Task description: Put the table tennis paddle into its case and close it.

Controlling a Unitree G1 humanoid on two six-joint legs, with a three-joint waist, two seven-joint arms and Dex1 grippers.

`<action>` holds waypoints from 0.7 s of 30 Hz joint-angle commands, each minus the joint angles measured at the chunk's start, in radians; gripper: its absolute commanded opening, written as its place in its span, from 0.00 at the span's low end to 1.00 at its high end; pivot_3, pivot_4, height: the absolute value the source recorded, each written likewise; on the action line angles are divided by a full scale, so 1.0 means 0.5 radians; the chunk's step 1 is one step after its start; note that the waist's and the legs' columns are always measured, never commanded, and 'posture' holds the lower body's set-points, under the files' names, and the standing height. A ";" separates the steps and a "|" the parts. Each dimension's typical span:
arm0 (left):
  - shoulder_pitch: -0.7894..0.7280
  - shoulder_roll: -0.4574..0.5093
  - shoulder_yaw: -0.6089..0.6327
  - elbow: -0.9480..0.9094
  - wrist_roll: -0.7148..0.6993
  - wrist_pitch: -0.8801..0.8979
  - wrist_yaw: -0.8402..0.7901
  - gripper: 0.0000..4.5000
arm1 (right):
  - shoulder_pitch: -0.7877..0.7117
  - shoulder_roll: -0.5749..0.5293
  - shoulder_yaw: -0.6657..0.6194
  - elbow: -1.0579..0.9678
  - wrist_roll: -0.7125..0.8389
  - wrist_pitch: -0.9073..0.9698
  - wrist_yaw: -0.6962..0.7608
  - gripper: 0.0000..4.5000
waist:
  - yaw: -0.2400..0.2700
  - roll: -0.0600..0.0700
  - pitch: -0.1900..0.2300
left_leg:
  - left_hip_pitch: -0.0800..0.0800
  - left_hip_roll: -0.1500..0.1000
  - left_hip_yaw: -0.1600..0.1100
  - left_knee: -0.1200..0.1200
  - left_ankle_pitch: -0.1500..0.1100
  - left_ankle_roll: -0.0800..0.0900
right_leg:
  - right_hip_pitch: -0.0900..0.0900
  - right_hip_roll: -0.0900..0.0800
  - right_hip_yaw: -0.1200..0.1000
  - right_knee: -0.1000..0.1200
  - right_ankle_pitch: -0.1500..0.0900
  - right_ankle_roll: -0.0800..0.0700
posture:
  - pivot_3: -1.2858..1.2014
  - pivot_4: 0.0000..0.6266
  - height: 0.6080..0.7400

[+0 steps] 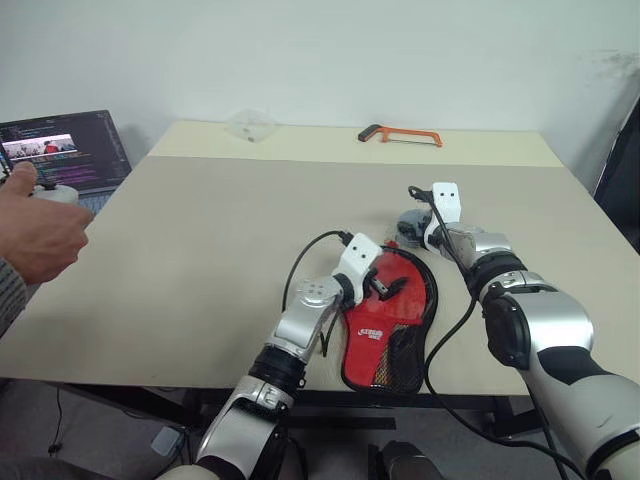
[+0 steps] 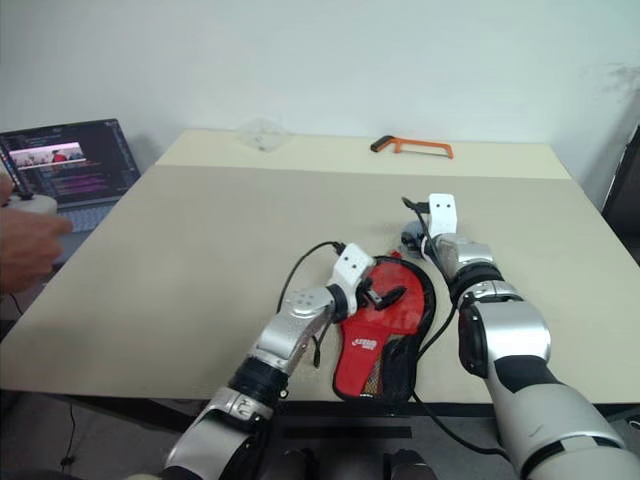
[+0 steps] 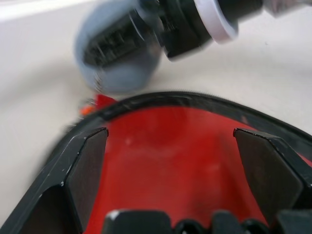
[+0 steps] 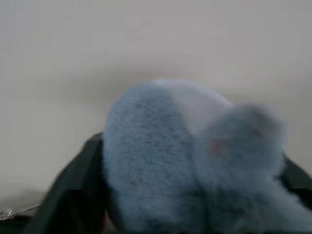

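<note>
The case [image 1: 385, 330] lies red side up at the near edge of the table [image 1: 200, 260], mesh end nearest; a white logo is printed on the red, lettering too small to read. The left gripper [image 1: 388, 290] reaches forward and right from a bent elbow, low over the case's middle, fingers spread wide with nothing between them. Just beyond the case's far end, the right gripper [image 1: 412, 232] points left and slightly down at a grey-blue fuzzy object [image 4: 185, 165]; whether its fingers grip it cannot be told. The table tennis paddle cannot be made out. At far left a person's hand [image 1: 35, 235] holds a controller beside a laptop [image 1: 65, 150]. An orange-handled hacksaw [image 1: 400, 135] lies at the far edge.
</note>
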 commanded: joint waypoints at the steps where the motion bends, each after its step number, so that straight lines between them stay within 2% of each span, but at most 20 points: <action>1: -0.016 -0.013 0.012 0.082 -0.010 0.176 0.039 1.00 | -0.018 -0.029 -0.034 -0.035 -0.002 -0.029 -0.038 0.56 | 0.000 0.001 -0.001 | 0.000 0.000 0.000 0.000 0.000 0.000 | 0.000 0.000 0.000 0.000 0.000 0.000 | 0.52 0.24 1.00; 5: 0.007 0.009 0.010 0.151 -0.021 0.323 0.039 1.00 | -0.027 -0.041 -0.035 -0.043 -0.018 -0.035 -0.035 0.29 | -0.002 0.002 -0.002 | 0.006 0.000 0.000 0.001 0.000 0.000 | 0.005 0.000 0.001 0.000 -0.002 0.005 | 0.52 0.24 1.00; 7: 0.009 0.011 0.014 0.163 -0.023 0.384 0.054 1.00 | -0.033 -0.047 -0.032 -0.046 -0.023 -0.036 -0.030 0.21 | -0.006 0.003 -0.002 | 0.008 0.000 0.000 0.001 0.000 0.000 | 0.007 0.000 0.001 0.000 -0.004 0.008 | 0.52 0.24 1.00; 14: -0.016 0.020 -0.059 0.098 -0.018 0.519 -0.022 1.00 | -0.066 -0.072 -0.027 -0.059 -0.035 -0.049 -0.009 0.15 | -0.008 0.004 -0.003 | 0.012 0.000 0.001 0.000 0.000 0.000 | 0.010 0.000 0.002 0.001 -0.005 0.008 | 0.52 0.24 1.00; 21: 0.015 0.035 -0.106 0.062 -0.010 0.576 -0.060 1.00 | -0.084 -0.198 -0.007 -0.073 -0.073 -0.086 -0.012 0.15 | -0.003 0.005 -0.003 | 0.012 0.000 0.001 0.000 0.000 0.000 | 0.010 0.000 0.002 0.000 -0.005 0.008 | 0.52 0.24 1.00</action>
